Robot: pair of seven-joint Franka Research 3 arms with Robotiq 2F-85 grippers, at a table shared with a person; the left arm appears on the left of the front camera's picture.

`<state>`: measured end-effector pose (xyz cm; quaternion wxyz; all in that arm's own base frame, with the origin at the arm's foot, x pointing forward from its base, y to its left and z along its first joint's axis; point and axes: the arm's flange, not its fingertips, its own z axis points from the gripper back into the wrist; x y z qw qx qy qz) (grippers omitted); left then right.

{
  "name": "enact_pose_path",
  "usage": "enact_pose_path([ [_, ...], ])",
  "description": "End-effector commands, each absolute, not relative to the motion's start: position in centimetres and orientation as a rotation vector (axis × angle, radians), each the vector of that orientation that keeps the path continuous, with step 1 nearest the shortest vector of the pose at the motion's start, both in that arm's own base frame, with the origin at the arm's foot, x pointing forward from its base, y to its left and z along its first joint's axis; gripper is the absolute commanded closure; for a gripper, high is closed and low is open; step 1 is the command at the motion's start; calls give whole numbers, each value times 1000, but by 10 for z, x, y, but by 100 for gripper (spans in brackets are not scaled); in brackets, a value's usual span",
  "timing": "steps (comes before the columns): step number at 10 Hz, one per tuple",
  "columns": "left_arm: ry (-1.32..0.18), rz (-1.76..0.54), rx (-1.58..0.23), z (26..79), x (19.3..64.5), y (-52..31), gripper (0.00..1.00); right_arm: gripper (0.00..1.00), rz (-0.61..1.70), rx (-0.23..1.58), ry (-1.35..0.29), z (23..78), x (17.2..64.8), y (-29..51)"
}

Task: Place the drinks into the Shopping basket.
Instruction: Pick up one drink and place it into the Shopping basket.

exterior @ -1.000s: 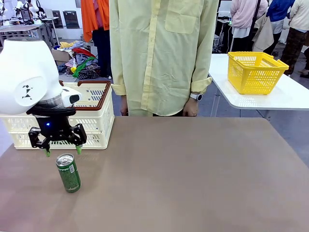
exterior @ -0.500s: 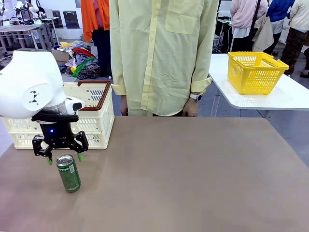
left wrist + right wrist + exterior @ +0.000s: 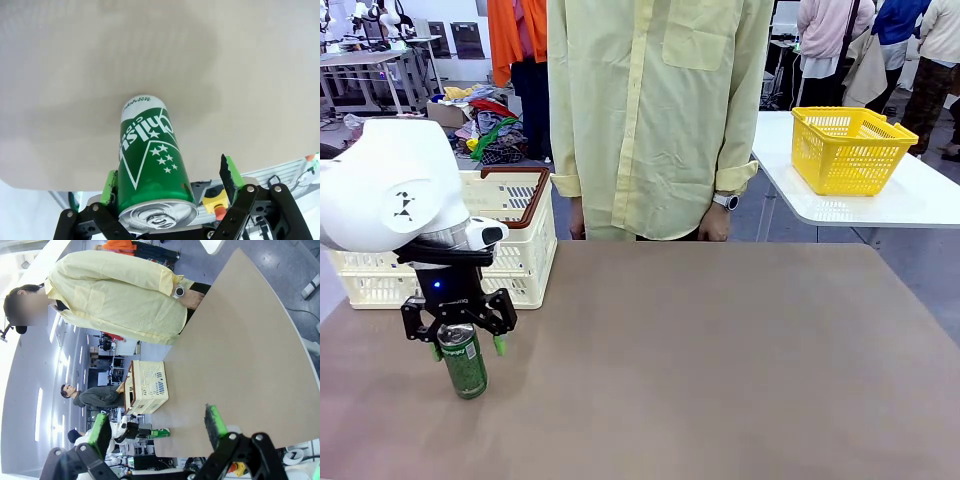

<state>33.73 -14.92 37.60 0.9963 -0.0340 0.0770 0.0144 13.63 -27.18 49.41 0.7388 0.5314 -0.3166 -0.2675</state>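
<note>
Left gripper point(image 3: 468, 347) straddles the green can point(image 3: 464, 362), jaws apart.

In the left wrist view the green pads point(image 3: 230, 167) stand beside the can point(image 3: 150, 165) with a gap on one side. The can stands upright just in front of the Shopping basket point(image 3: 525, 262); what lies in the basket cannot be seen. The right gripper point(image 3: 157, 429) hangs open, well away.

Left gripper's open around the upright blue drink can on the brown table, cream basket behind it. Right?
Not quite: the slim metal drink can is green, not blue, as the left wrist view shows. The rest holds: the left gripper is open around it, upright on the brown table, with the cream slotted basket behind.
</note>
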Motion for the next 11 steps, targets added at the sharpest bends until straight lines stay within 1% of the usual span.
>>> enact_pose_path([
  [1, 162, 25, -68, 341, 275, -116, 0, 0, -569, 1175, -729, 496, 135, -273],
  [6, 110, 17, -39, 339, 274, -113, 0, 0, -569, 1175, -729, 496, 135, -273],
  [7, 112, 17, -33, 338, 274, -114, 46, 0, -569, 1175, -729, 496, 135, -273],
  [8, 128, 11, -22, 337, 274, -113, 100, 0, -569, 1175, -729, 496, 135, -273],
  [11, 147, 11, -19, 337, 274, -113, 100, 0, -569, 1175, -729, 496, 135, -273],
])
